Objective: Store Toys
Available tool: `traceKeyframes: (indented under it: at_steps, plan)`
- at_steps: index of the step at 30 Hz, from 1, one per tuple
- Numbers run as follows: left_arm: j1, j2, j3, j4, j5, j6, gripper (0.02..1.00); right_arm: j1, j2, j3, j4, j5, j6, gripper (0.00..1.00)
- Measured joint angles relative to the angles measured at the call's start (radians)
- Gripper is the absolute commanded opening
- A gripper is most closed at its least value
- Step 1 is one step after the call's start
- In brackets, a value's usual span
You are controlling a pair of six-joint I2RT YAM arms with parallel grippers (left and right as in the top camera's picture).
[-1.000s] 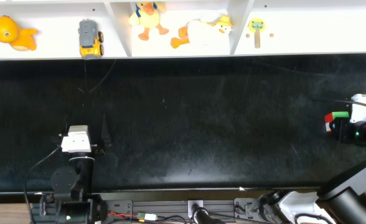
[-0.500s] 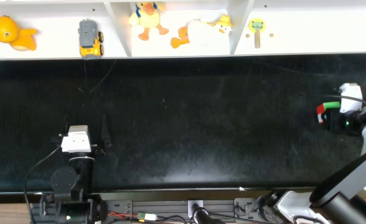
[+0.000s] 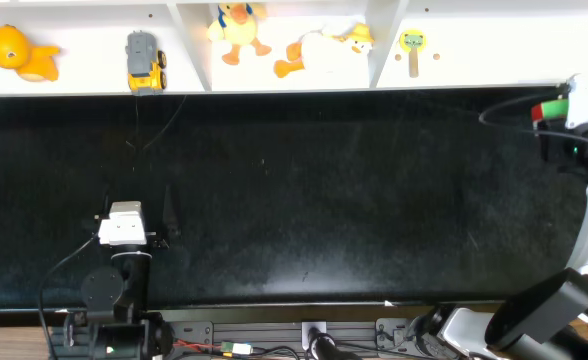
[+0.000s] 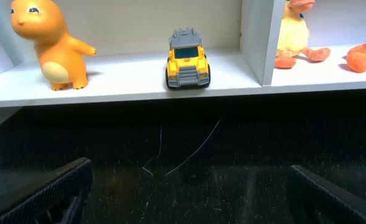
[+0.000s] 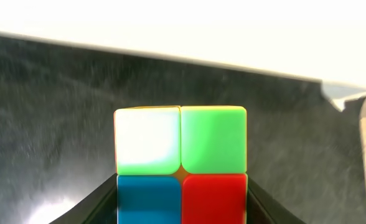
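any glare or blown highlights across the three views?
Right wrist view: glare bleaches one green tile of the cube nearly white; the shelf behind is blown out. Left wrist view: even light, soft shadow under the truck. Top view: shelf bright against the dark mat, no strong glare.

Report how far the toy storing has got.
Done: the orange figure, yellow truck, yellow plush duck, white plush and small green toy sit on the white shelf. In hand: the right gripper holds the colour cube over the black table, near the shelf's right end. Left: setting the cube on the shelf. The left gripper is open and empty.
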Motion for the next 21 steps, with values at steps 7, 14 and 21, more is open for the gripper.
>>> traceKeyframes:
  at_steps: [7,14,21]
  plan:
    - [0.0,0.0,0.0,0.0,0.0,0.0,0.998,0.054,0.103,0.163,-0.035,-0.002,0.058,0.439]
    - [0.0,0.0,0.0,0.0,0.0,0.0,0.998,0.111,0.243,0.303,-0.064,-0.005,0.108,0.419]
    - [0.0,0.0,0.0,0.0,0.0,0.0,0.998,0.132,0.337,0.376,-0.069,-0.005,0.138,0.421]
